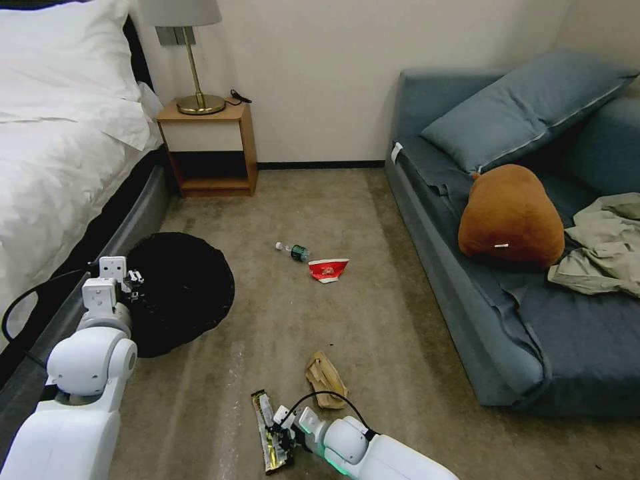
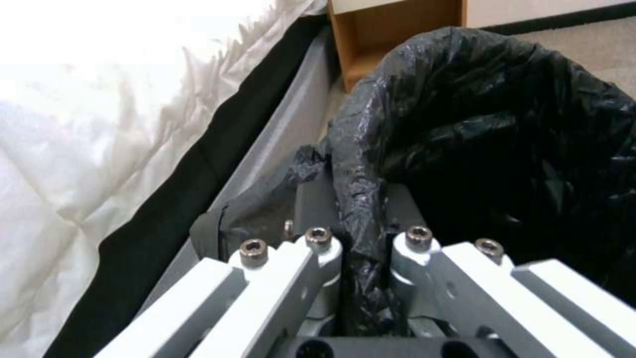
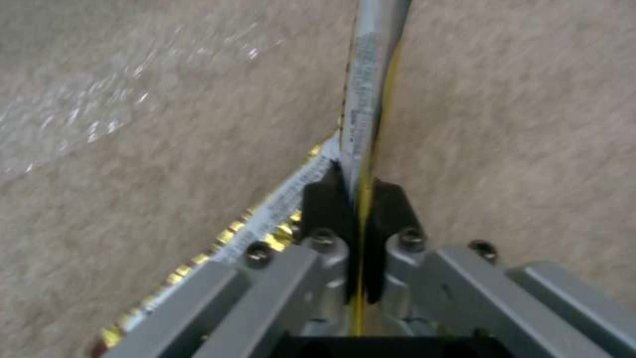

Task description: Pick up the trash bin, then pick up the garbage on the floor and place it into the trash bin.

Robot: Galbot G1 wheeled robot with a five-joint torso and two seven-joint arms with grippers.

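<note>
The trash bin [image 1: 183, 290], round and lined with a crinkly black bag, is held up off the carpet beside the bed. My left gripper [image 1: 133, 279] is shut on the bag-covered rim [image 2: 361, 219] at the bin's bed side. My right gripper [image 1: 279, 437] is shut on the long gold-brown snack wrapper [image 1: 267, 427], whose silver strip [image 3: 364, 99] stands up from between the black pads [image 3: 325, 209]. Other garbage lies on the floor: crumpled tan paper [image 1: 325, 380], a crushed red-and-white carton [image 1: 327, 269] and a small clear bottle [image 1: 293, 251] with a green label.
A bed [image 1: 60, 167] with white sheets runs along the left. A wooden nightstand [image 1: 210, 150] with a brass lamp [image 1: 197, 60] stands at the back wall. A blue sofa [image 1: 507, 300] on the right holds a pillow, a brown plush and an olive garment [image 1: 600, 247].
</note>
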